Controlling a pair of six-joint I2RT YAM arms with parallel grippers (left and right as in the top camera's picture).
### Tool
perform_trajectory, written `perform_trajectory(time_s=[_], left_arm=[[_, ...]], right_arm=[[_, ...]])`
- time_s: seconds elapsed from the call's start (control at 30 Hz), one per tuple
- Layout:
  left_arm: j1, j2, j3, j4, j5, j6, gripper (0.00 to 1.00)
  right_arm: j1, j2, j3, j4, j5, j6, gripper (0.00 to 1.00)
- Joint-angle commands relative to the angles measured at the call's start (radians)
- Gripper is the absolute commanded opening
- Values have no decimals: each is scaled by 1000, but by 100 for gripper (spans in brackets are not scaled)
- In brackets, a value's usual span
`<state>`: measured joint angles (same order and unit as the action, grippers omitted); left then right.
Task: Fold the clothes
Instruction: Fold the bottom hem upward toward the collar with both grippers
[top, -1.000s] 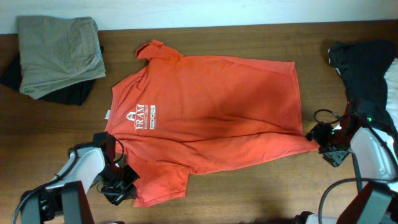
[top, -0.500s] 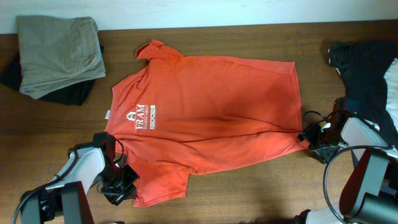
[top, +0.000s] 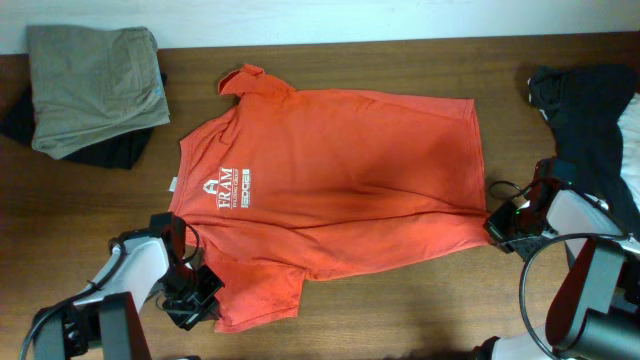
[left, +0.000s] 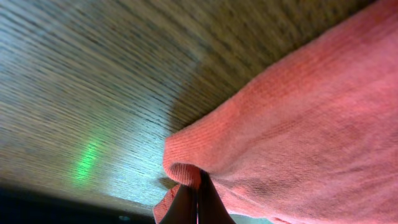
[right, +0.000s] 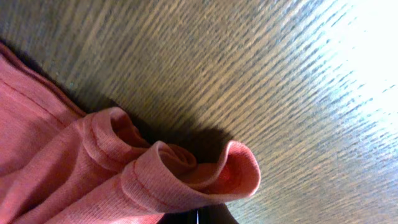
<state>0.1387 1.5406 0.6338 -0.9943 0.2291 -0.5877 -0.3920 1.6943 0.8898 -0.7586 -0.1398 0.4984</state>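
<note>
The red-orange T-shirt (top: 340, 190) lies spread flat on the wooden table (top: 400, 320). Far left, a folded khaki garment (top: 95, 80) sits over dark cloth (top: 125, 152). A black garment (top: 590, 100) lies far right. The left gripper (top: 205, 297) is clamped on the near sleeve and the right gripper (top: 497, 222) on the right hem corner. In the wrist views the fingertips are mostly cut off.

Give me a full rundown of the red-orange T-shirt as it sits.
The red-orange T-shirt is a soft, cotton-looking knit with white lettering and a logo near the collar end. It lies spread sideways on the wooden table, collar end left, hem right, lightly wrinkled. The left gripper pinches the near sleeve's edge. The right gripper pinches the near hem corner, which is bunched.
</note>
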Motion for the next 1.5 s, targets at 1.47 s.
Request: perform_trajectory(time_s=[1.47], left_arm=[[0, -236, 423, 205, -192, -60, 0]], right_arm=[[232, -261, -20, 85, -59, 27, 4]])
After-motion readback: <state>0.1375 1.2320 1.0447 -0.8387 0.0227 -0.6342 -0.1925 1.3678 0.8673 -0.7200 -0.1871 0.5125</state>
